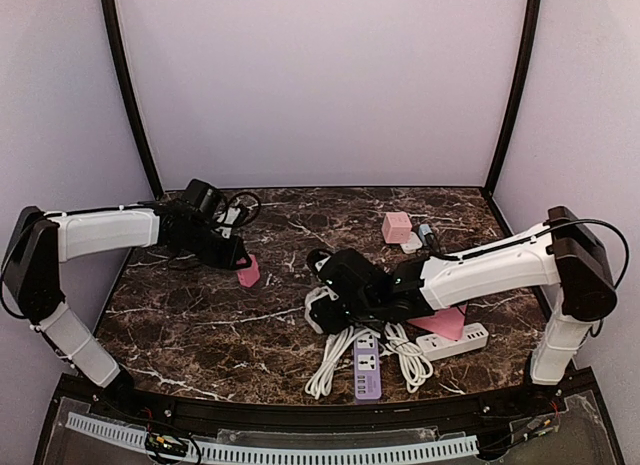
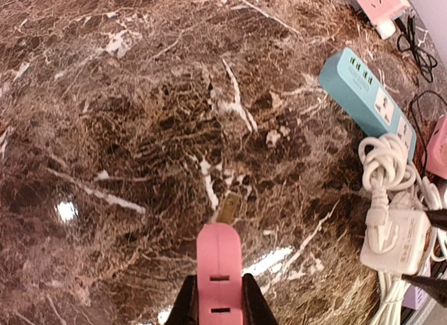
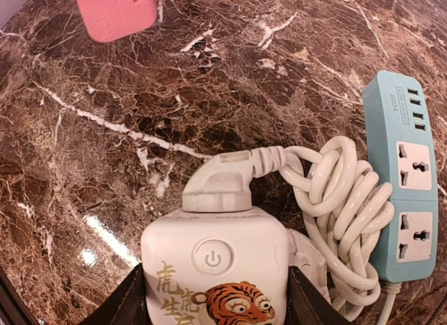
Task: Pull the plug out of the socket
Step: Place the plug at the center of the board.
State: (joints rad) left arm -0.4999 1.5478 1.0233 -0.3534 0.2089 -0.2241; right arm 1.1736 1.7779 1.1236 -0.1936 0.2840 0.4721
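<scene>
Top: dark veined marble table (image 1: 190,325), lilac walls (image 1: 320,75), black poles (image 1: 130,95). White cords (image 1: 325,370), power strip (image 1: 367,373) and white strip (image 1: 455,341) crowd under the right arm, pink cube (image 1: 397,226) behind
Left wrist: left gripper (image 2: 218,300) fingers pinch pink plug (image 2: 218,269), prong out, over bare marble
Right wrist: right gripper (image 3: 215,297) fingers clamp white socket (image 3: 215,265); white plug (image 3: 223,191) seated in its top, cords just beside
</scene>
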